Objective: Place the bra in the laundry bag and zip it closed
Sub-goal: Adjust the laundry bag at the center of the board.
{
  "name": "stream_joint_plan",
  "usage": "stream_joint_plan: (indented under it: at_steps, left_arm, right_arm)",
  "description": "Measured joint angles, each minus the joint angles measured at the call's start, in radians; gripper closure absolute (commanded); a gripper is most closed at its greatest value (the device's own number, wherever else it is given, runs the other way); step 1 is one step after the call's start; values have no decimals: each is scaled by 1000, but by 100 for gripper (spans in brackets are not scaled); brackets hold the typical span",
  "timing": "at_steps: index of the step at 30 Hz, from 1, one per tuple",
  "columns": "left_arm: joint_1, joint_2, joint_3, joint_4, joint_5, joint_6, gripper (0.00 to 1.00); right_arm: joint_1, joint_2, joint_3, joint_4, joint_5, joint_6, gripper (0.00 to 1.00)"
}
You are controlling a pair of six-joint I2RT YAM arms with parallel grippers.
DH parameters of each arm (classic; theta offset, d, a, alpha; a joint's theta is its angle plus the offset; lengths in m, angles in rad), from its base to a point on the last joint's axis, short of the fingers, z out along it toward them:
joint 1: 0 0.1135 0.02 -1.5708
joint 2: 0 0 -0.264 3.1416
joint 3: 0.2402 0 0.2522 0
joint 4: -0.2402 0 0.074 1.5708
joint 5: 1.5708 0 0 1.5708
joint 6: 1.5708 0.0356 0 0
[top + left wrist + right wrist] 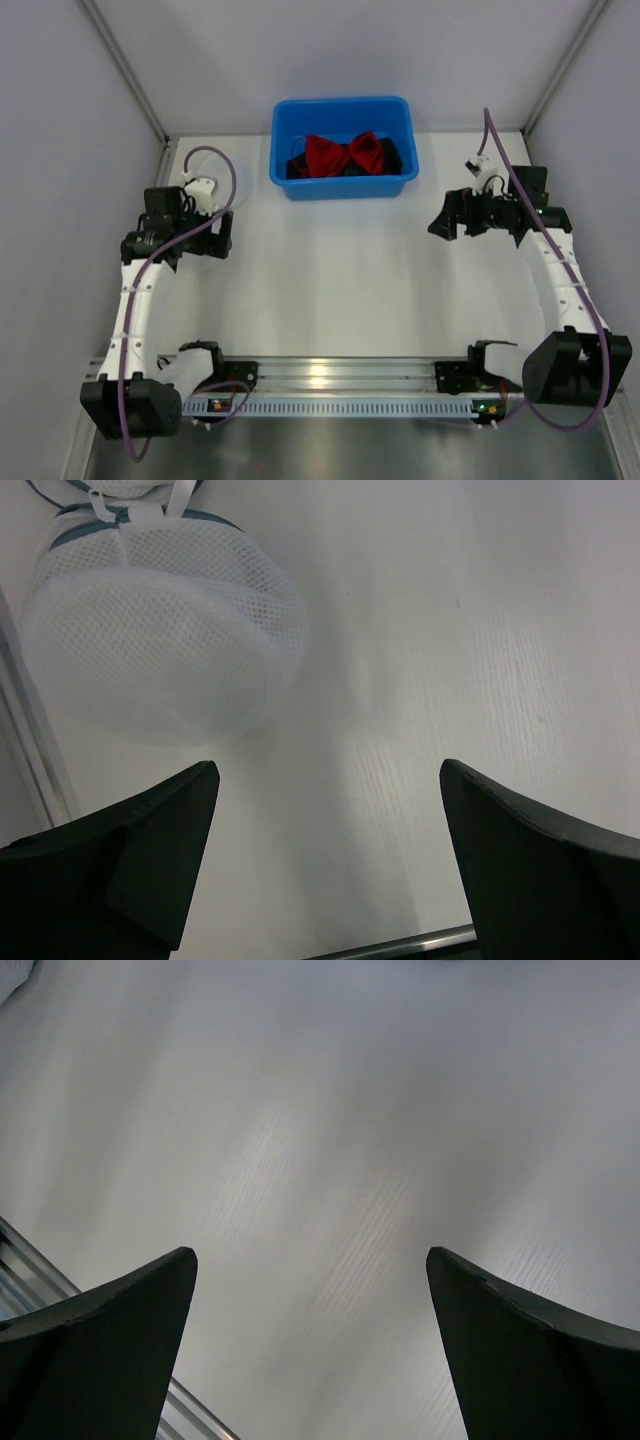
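Note:
The red bra (345, 153) lies in a blue bin (340, 187) at the back middle of the table, on top of dark clothing. The white mesh laundry bag (165, 640), with blue trim, lies on the table at the upper left of the left wrist view. In the top view it shows as a white bundle (195, 363) just behind my left gripper. My left gripper (222, 237) (328, 770) is open and empty over bare table. My right gripper (440, 222) (310, 1252) is open and empty over bare table at the right.
A metal rail (340, 375) runs along the near edge between the arm bases. Grey walls enclose the table on the left, right and back. White table surface (330, 280) lies between the two grippers.

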Motion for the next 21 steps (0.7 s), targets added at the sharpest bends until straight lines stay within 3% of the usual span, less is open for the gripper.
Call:
stream_joint_plan:
  at_steps: [7,15,21]
  left_arm:
    - [29,285,250,-42,-82,209,2]
    - [271,684,603,-132,52,481,2]
    - [367,782,645,-212,186,623,2]
  right_arm:
    - [3,28,0,-10,-16,-15,1]
    - [11,44,0,-29,-23,-24,1]
    - [15,45,0,-45,-23,-39,1]
